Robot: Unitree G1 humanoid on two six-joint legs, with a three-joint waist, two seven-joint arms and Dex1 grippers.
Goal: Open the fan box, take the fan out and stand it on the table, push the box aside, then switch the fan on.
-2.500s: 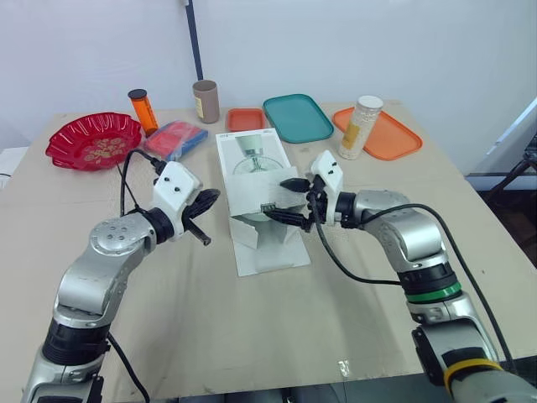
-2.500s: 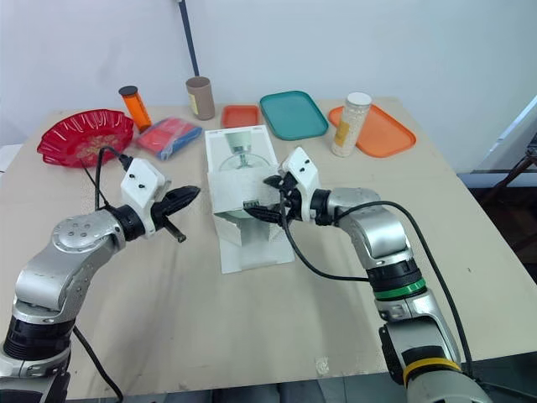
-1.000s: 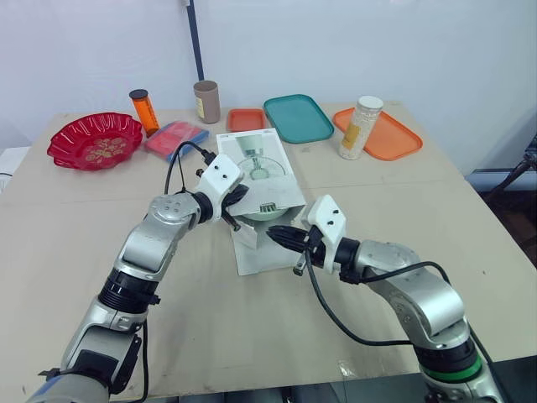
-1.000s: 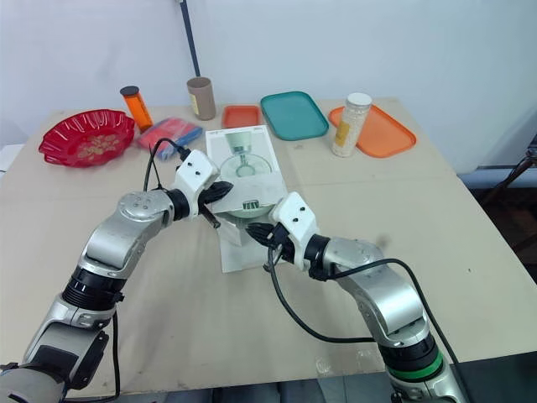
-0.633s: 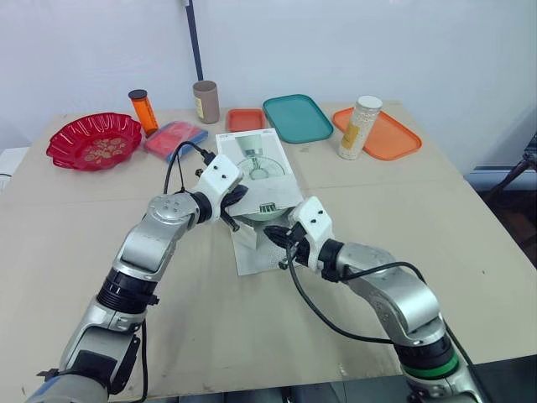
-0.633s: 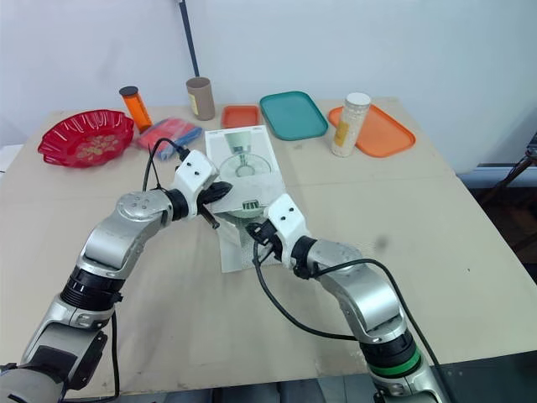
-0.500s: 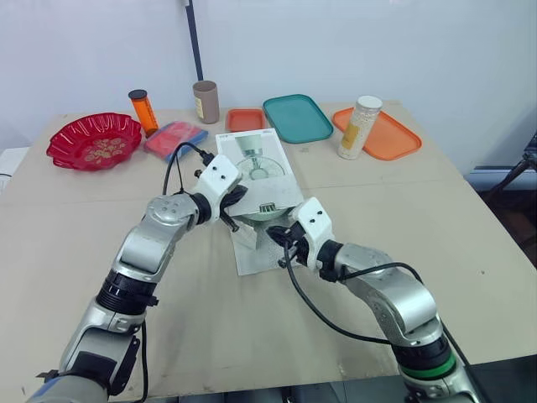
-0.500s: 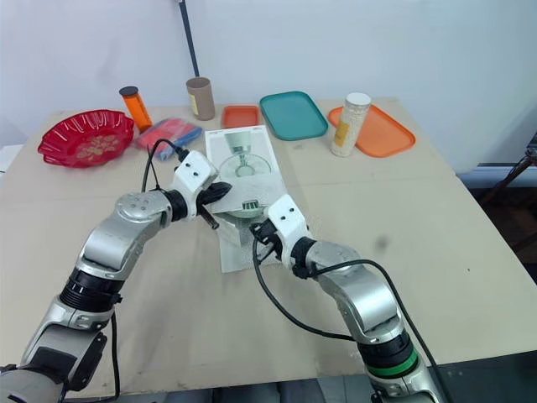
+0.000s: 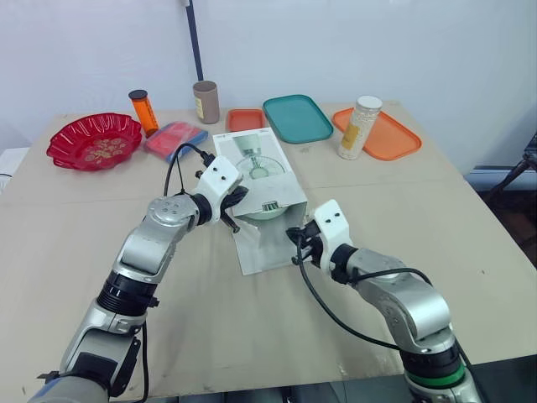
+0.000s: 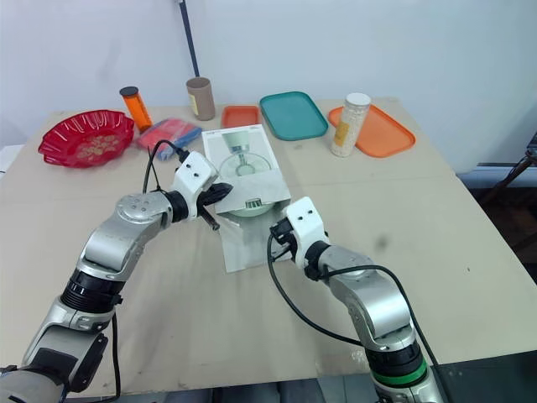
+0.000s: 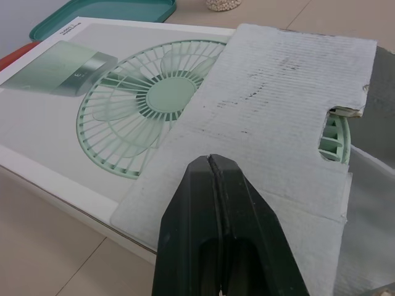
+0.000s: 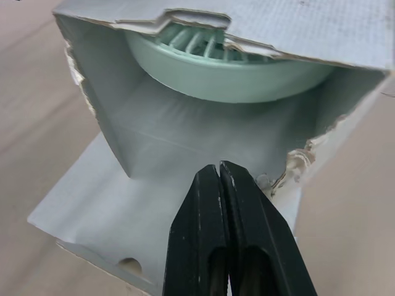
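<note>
Light wooden table: underneath everything.

White cardboard fan box with a printed fan picture: flat at mid-table, long side running away from the robot, near end open, lower flap spread on the tabletop.

Pale green round fan: inside the box, lying flat, grille edge peeking under the torn top flap.

Red scalloped plastic bowl: far left of the table, well apart from the box.

Teal oblong tray: at the far edge, just beyond the box.

Orange oblong tray: far right.

Left gripper: clenched tight on nothing, at the box's left side, tips over the bare cardboard flap; contact impossible to judge.

Right gripper: clenched tight as well, empty, at the near right corner of the open end, aimed into the mouth above the spread flap.

Pink and blue packet: between bowl and box.

Small orange-red tray: beside the teal tray, on its left.

White jar with pale contents: upright at the orange tray's left edge.

Brown cardboard cup: upright at the far edge.

Orange bottle with black cap: left of the cup.
</note>
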